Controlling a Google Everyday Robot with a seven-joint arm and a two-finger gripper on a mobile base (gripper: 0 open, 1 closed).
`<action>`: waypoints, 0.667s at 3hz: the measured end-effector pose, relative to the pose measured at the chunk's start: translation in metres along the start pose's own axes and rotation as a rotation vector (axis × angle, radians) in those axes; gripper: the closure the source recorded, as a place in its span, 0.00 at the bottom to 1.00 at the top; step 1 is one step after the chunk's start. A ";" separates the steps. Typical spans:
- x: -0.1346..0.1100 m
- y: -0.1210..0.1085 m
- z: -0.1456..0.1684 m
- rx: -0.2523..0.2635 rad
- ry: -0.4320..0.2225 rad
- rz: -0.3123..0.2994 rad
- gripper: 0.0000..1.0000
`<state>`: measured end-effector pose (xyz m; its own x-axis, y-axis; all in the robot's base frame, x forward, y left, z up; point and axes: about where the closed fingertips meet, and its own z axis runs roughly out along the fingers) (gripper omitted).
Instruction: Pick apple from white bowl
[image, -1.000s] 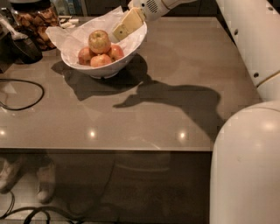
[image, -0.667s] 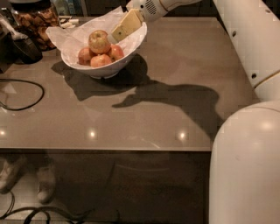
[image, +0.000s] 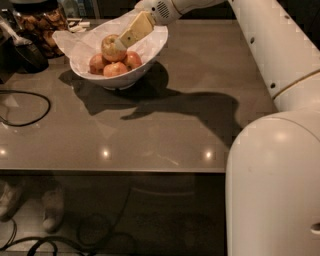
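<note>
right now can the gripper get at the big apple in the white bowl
Probably yes: the gripper hangs beside the apple, which sits uncovered atop smaller apples in the white bowl.

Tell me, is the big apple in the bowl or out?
In. The apple rests on smaller apples inside the bowl; the gripper is close at its right side.

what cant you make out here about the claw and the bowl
Camera view, claw over the white bowl: its own body hides whether it touches the apple.
Camera view, apple: lower part hidden by three smaller apples.
Camera view, glass jar: top cut off by the picture's upper edge.
</note>
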<state>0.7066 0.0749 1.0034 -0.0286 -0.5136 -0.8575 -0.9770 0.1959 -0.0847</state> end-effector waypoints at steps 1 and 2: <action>0.003 -0.003 0.009 -0.008 0.023 0.004 0.00; 0.007 -0.012 0.014 0.004 0.055 0.010 0.00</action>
<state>0.7208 0.0808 0.9915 -0.0498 -0.5568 -0.8292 -0.9757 0.2044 -0.0786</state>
